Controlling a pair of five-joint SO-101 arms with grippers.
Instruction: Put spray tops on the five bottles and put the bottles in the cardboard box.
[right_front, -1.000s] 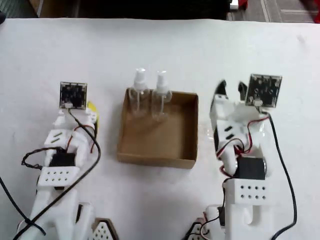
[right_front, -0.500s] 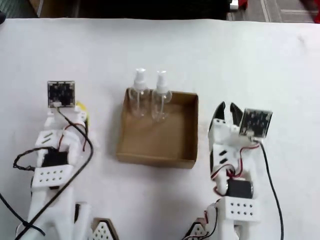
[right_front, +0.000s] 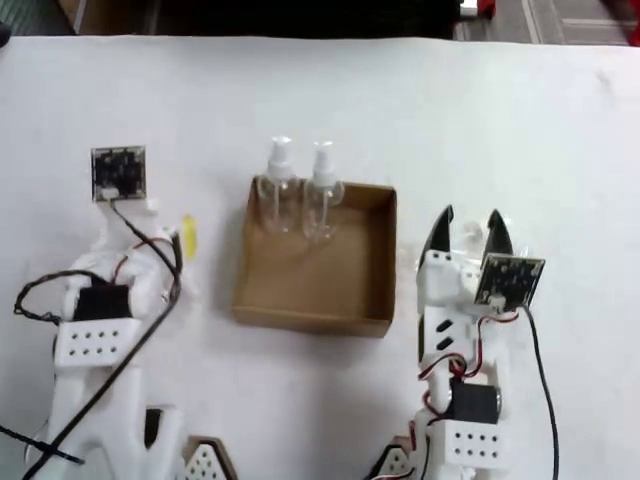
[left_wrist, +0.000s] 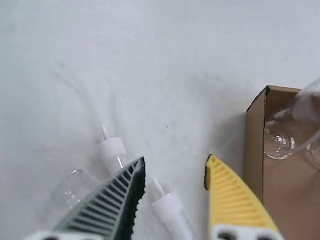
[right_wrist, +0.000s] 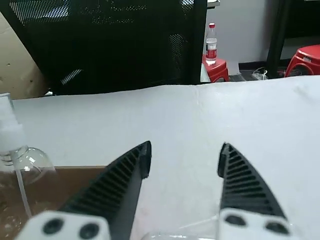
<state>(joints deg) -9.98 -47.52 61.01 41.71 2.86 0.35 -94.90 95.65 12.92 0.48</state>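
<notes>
Retreat on the right side, against the frames of a second back: right gripper (right_front: 470, 222) then up by the far right corner of the cardboard box (right_front: 315, 300), now drawn in toward the near edge of the table (right_front: 330, 90), just beside the box's right wall and apart from it, jaws spread wide, nothing between them. Small shift on the left too: left gripper (left_wrist: 175, 165) eased out toward the left and far edges, jaws wide, empty, poised over a white spray top (left_wrist: 170, 212); cannot tell whether that top already sits on a bottle. Clear bottle (left_wrist: 75, 187) lying on the cloth just beside the grey finger (left_wrist: 112, 200), between the box's left wall and the left edge. Box contents as before: first capped bottle (right_front: 279, 200) and second capped bottle (right_front: 322, 205) upright, side by side against the far wall. Reads as two of five boxed, right arm clearing away, left arm lining up the next pick; a judgement only. Room: far half of the table bare and broad; near part of the box floor free for more bottles; tight strip between left gripper and the box's left wall, so care with the yellow finger (left_wrist: 235, 200) near that cardboard corner.
</notes>
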